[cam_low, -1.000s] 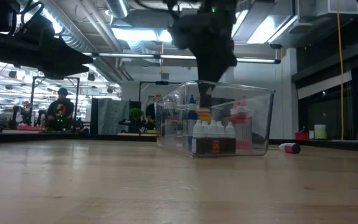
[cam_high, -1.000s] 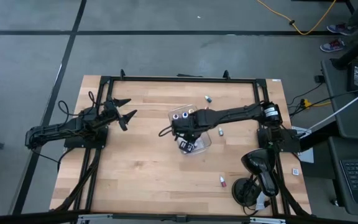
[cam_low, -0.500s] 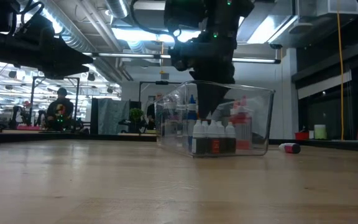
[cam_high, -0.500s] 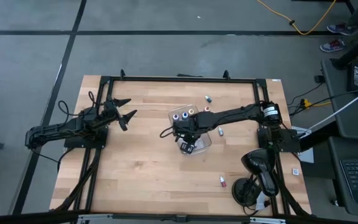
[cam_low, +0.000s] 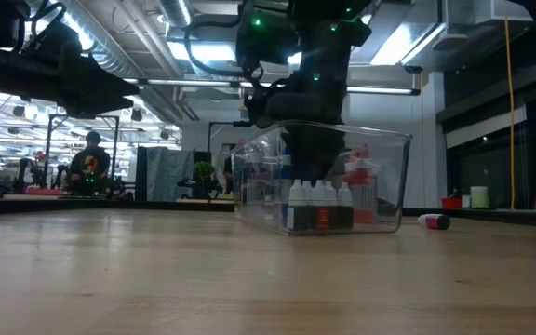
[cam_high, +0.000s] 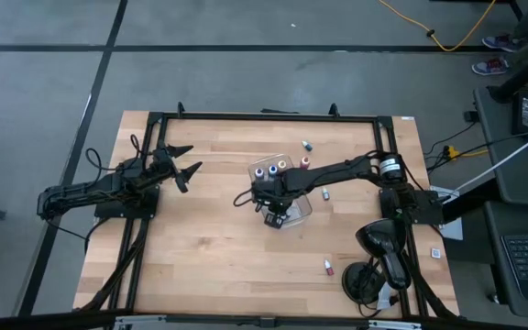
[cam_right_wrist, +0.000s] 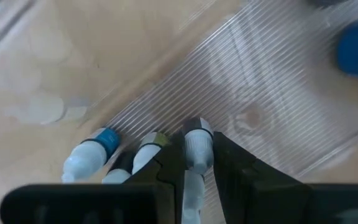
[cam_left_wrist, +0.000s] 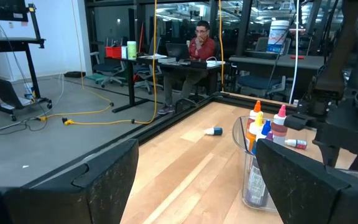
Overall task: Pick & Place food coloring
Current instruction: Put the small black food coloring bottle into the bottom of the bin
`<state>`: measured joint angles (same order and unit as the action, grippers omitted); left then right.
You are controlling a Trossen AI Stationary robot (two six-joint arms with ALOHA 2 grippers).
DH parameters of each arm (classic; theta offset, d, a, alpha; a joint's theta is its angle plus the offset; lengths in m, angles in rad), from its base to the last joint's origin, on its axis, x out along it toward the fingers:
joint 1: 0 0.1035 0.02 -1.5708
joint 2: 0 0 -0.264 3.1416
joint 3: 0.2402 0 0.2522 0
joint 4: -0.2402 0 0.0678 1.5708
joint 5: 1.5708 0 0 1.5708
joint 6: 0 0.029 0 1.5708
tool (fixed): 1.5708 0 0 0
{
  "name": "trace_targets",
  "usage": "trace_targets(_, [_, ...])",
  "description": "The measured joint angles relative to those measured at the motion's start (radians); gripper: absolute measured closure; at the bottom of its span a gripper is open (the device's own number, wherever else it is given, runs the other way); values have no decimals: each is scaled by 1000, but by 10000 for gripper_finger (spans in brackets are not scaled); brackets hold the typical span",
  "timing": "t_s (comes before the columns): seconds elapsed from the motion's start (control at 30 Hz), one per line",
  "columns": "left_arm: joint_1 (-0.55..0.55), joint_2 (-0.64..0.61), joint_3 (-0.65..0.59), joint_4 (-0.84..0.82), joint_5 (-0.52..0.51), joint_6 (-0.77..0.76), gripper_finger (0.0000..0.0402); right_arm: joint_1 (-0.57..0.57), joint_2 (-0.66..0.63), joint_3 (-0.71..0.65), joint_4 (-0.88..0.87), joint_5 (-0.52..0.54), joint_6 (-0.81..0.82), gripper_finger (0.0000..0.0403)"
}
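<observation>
Near the bench's (cam_high: pixel 200 247) front edge, toward the right corner, one bottle (cam_high: pixel 328 267) lies alone on the wood, well apart from the rest.

At mid-bench stands the clear tray (cam_high: pixel 302 209). The right hand (cam_high: pixel 276 213) is lowered into its near end and is closed on a bottle with a pale cap (cam_right_wrist: pixel 197 147), which sits between the two fingers (cam_right_wrist: pixel 236 176) in the right wrist view. Just beside that bottle, further bottles stand in the tray: one with a blue band (cam_right_wrist: pixel 92 153) and one with a dark-tipped cap (cam_right_wrist: pixel 148 149). In the low view, a row of white-capped bottles (cam_low: pixel 320 205) stands against the tray's near wall, with the right arm coming down behind them. At the tray's far end several upright bottles (cam_high: pixel 270 169) show their coloured tops from above; the left wrist view shows them as orange, blue and pink-capped (cam_left_wrist: pixel 265 129).

Just off the tray's right side, another bottle (cam_high: pixel 325 193) lies on the bench. Farther back, near the far edge, a white-capped blue bottle (cam_high: pixel 307 145) lies on its side.

The left hand (cam_high: pixel 186 162) hangs over the bench's left side, well apart from the tray, its fingers spread wide and holding nothing.

Beyond the bench, a person (cam_left_wrist: pixel 202 42) sits at a desk.
</observation>
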<state>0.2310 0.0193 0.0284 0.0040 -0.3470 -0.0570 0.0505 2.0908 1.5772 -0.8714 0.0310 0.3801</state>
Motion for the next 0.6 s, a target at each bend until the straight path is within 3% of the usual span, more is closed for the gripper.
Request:
trace_targets(0.27, [0, 0, 0, 0, 0, 0, 82, -6, 5, 2, -1, -7, 4, 328])
trace_targets(0.6, [0, 0, 0, 0, 0, 0, 82, -15, 10, 17, -45, -61, 11, 269])
